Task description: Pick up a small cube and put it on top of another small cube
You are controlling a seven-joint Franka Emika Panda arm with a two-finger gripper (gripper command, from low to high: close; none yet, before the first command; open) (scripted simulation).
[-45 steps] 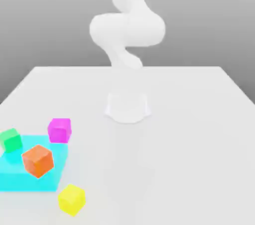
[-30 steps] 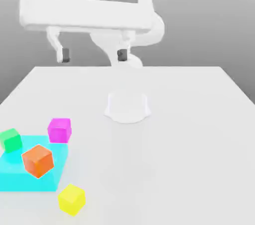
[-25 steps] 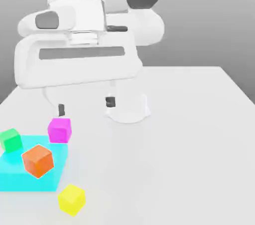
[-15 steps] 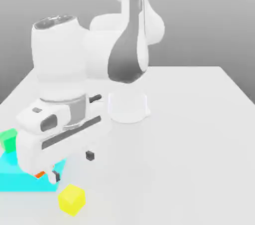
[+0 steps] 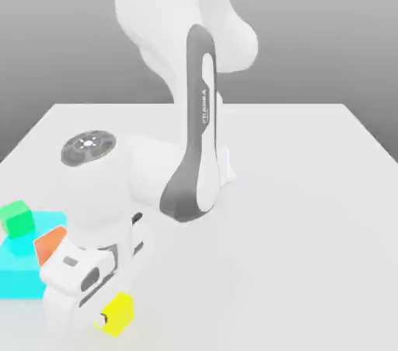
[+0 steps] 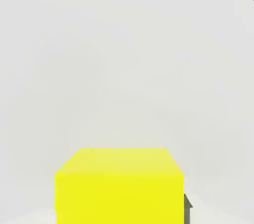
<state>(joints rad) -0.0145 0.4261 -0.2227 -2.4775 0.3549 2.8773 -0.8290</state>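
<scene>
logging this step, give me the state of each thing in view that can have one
gripper: shut on the yellow cube
yellow cube: gripped, not stacked on the green cube
green cube: upright, nothing on top
orange cube: partly hidden behind the gripper

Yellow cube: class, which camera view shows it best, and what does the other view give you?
The hand view: the yellow cube is large and close there, with its top and one side plain. The exterior view shows it small, partly covered by the gripper.
</scene>
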